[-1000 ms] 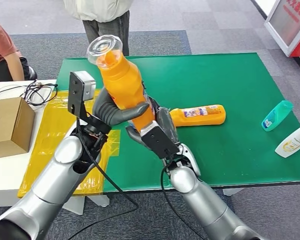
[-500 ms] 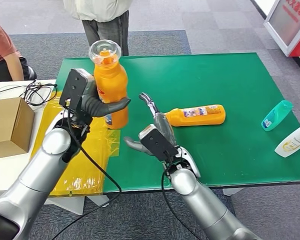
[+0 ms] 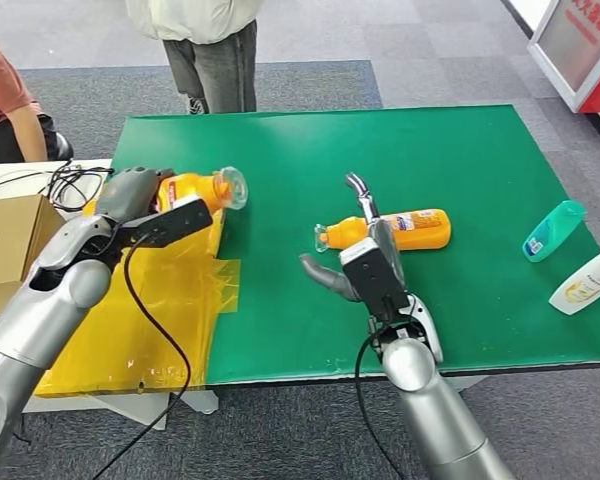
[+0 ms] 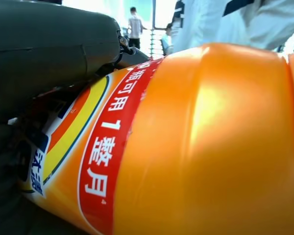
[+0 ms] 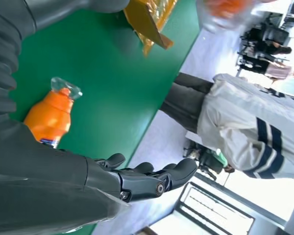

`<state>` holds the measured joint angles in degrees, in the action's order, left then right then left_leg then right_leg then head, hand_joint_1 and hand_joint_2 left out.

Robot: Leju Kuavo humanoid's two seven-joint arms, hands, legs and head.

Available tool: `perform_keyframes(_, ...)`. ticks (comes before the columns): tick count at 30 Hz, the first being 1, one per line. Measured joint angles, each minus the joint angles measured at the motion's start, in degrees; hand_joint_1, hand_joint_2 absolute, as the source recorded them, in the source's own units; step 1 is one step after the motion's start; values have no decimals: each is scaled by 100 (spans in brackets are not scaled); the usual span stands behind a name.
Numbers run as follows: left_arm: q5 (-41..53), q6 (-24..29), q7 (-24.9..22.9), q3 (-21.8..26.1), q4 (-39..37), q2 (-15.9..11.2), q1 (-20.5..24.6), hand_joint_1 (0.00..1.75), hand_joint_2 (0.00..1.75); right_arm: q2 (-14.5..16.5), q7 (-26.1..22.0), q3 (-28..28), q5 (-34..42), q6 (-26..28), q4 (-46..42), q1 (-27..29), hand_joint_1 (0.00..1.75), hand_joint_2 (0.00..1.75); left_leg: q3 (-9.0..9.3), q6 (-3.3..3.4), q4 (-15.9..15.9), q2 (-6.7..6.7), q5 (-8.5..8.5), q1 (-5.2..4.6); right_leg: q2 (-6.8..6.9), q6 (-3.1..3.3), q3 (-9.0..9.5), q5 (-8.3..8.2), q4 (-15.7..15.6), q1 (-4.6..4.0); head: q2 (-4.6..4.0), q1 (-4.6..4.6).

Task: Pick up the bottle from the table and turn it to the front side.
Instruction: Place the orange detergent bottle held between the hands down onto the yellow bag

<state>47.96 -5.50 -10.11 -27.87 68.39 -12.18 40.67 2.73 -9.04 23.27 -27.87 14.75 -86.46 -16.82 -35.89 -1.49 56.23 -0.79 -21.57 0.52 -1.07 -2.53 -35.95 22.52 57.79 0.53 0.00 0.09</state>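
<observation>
Fingers [image 3: 182, 222] of the left hand [image 3: 142, 200] wrap the orange bottle [image 3: 195, 190], laid on its side over the yellow sheet [image 3: 169, 300] at nine o'clock of the green tabletop [image 3: 448, 160], label up, probably to show its front. Right hand [image 3: 357, 260] hangs empty, fingers spread, above center, beside a second orange bottle [image 3: 391, 230].

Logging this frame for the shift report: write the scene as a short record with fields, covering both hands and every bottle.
left hand: grips orange bottle, lying sideways over yellow sheet
right hand: open, above green table
second orange bottle: lying on table beside right hand
teal bottle: lying at table's right side
white bottle: lying near teal one
person: standing behind table
</observation>
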Motion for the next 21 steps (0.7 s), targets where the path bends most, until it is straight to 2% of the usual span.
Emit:
perform_keyframes(6,481,61,5,-70,-319,-83,-354,175,175,0,2,-133,-99,-90,-412,67,0,175,-3,1,0,0,-1,0,2,-1,0,1,-1,0,0,0)
perform_keyframes(17,822,-11,55,-94,-453,-106,-558,175,175,2,-55,-182,-136,-167,-587,107,0,175,-3,0,0,0,0,0,1,0,0,-1,-1,0,0,-1)
perform_keyframes(21,1010,123,196,-66,-501,-113,-709,175,175,2,-92,-180,-146,-194,-683,107,0,175,-4,0,0,0,0,0,2,0,0,-1,0,0,0,-1)
